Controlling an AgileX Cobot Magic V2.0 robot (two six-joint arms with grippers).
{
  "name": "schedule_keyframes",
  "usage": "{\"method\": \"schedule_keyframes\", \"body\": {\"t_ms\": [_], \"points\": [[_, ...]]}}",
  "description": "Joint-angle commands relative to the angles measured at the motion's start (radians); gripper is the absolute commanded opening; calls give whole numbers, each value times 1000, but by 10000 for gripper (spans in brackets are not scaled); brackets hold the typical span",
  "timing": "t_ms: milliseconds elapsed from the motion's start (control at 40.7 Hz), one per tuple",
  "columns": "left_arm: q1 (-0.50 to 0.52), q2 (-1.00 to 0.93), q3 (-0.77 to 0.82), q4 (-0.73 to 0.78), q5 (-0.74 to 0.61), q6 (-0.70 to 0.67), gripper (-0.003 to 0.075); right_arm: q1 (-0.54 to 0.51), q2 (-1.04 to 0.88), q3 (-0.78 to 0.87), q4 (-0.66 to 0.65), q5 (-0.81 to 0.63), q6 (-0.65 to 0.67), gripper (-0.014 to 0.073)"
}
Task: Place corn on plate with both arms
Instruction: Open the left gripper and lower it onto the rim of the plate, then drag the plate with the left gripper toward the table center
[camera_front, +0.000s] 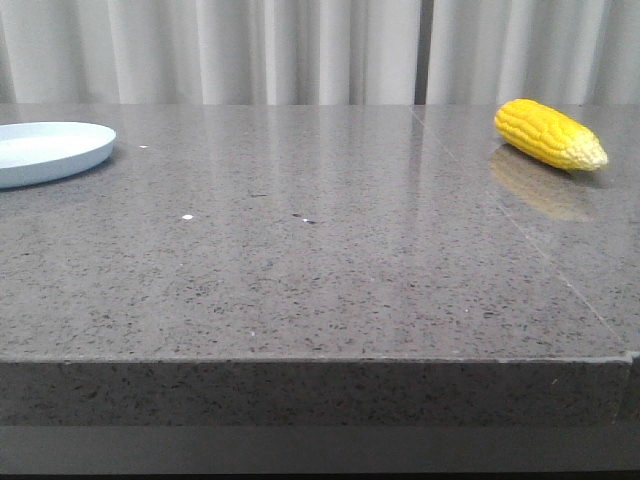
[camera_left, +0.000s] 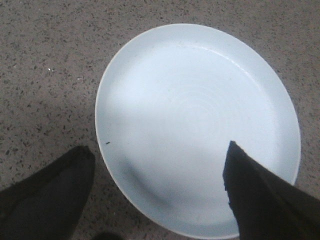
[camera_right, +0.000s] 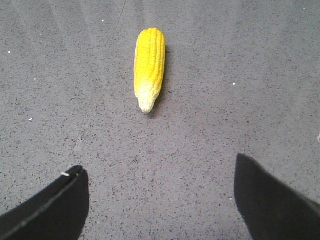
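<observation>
corn (camera_front: 550, 134) lying far right on the speckled table (camera_front: 300, 270), plate (camera_front: 50, 150) far left, nothing between, left gripper (camera_left: 157, 160) spread wide above the plate, right gripper (camera_right: 160, 175) wide open too, corn ahead

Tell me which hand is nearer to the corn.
Right. The right hand is open with the corn lying on the table ahead of its fingers, untouched. The left hand is open over the plate, across the table.

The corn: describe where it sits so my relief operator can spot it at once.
Start with the grey speckled table in the front view and go to its far right corner. The corn lies there on its side, pale tip pointing right. It is the only bright yellow thing; the plate at far left is pale blue-white.
</observation>
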Motion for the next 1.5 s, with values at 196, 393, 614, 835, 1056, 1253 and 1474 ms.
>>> {"method": "schedule_keyframes", "body": {"t_ms": [196, 393, 614, 835, 1056, 1253, 1474], "points": [[2, 84, -97, -20, -97, 7, 526, -5, 12, -33, -3, -66, -2, 616], [2, 134, -97, -20, -117, 7, 526, -5, 12, -33, -3, -66, -2, 616], [2, 141, -97, -24, -121, 7, 459, -5, 12, -33, -3, -66, -2, 616], [2, 141, -97, -24, -110, 7, 337, -5, 12, -33, -3, -66, -2, 616], [2, 150, -97, -24, -125, 7, 314, -5, 12, -33, -3, -66, -2, 616], [2, 182, -97, -24, -107, 7, 314, -5, 12, -33, -3, -66, -2, 616], [2, 182, -97, -31, -133, 7, 97, -5, 12, -33, -3, -65, -2, 616]]}}
